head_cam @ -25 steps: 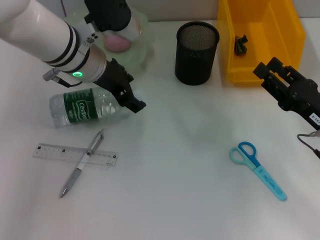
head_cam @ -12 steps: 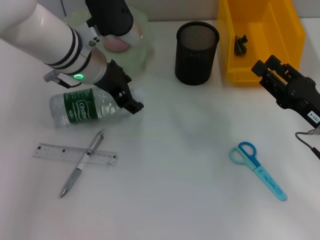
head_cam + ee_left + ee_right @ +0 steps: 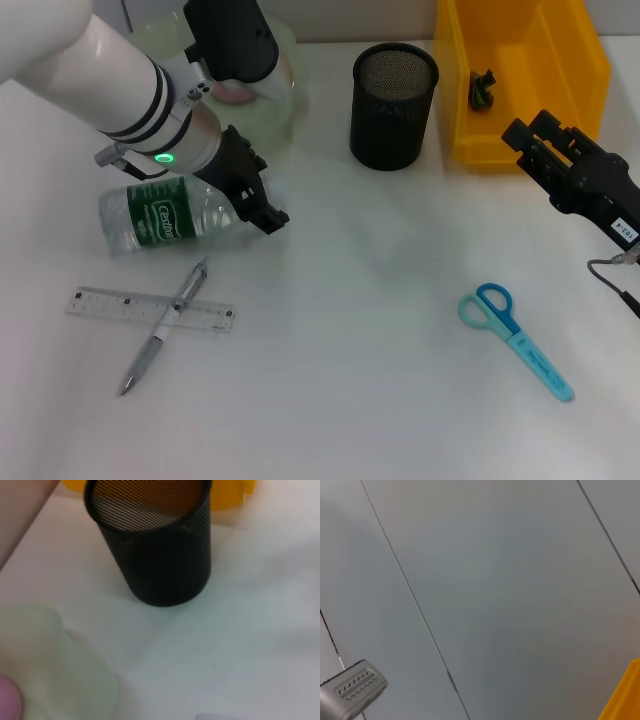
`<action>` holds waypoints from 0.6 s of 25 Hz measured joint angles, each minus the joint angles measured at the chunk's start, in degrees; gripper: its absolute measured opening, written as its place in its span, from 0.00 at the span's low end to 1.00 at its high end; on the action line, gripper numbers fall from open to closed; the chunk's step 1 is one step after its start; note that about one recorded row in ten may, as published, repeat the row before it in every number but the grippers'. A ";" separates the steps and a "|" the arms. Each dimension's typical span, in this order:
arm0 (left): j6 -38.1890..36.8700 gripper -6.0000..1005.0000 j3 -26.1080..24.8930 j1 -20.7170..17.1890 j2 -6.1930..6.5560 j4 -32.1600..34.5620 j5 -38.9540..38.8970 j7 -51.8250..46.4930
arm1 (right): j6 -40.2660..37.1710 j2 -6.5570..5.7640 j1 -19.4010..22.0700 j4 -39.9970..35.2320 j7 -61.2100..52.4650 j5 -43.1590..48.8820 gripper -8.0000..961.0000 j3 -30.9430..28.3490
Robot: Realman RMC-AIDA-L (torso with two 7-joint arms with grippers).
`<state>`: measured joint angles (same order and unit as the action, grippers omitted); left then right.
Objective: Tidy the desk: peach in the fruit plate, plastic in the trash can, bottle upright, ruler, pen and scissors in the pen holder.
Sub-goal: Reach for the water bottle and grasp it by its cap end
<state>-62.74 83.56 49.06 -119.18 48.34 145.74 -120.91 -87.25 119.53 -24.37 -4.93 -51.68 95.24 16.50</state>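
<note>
White desk (image 3: 380, 380) carries everything. Left arm reaches over the far left; left gripper (image 3: 262, 205) sits right at the neck end of the bottle (image 3: 165, 220), which lies on its side; jaws' state cannot tell. Right gripper (image 3: 548, 152) hovers near the front of the yellow bin (image 3: 520, 70), well apart from the scissors (image 3: 515, 338) lying flat on the desk nearer the robot; its jaws partly open. Bin holds a small dark scrap (image 3: 484, 88). Green plate (image 3: 285, 95) at far left holds the peach (image 3: 232, 92), mostly hidden by the arm. Black mesh holder (image 3: 394, 105) stands upright between plate and bin. Ruler (image 3: 110, 303) lies near the bottle, pen (image 3: 160, 330) crossed over it.
</note>
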 joint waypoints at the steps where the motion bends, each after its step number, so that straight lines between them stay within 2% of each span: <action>1: 0.02 0.78 0.15 0.06 0.00 -0.04 0.06 -0.03 | 0.06 0.00 -0.13 0.01 0.00 -0.03 0.57 -0.06; 15: 1.72 0.78 0.68 0.41 0.00 -1.38 0.17 0.46 | 0.16 0.00 -0.59 0.00 -0.02 -0.06 0.57 -0.06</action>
<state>-61.02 84.23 49.46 -119.18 46.96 145.91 -120.44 -87.09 119.53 -24.96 -4.92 -51.69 95.17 16.43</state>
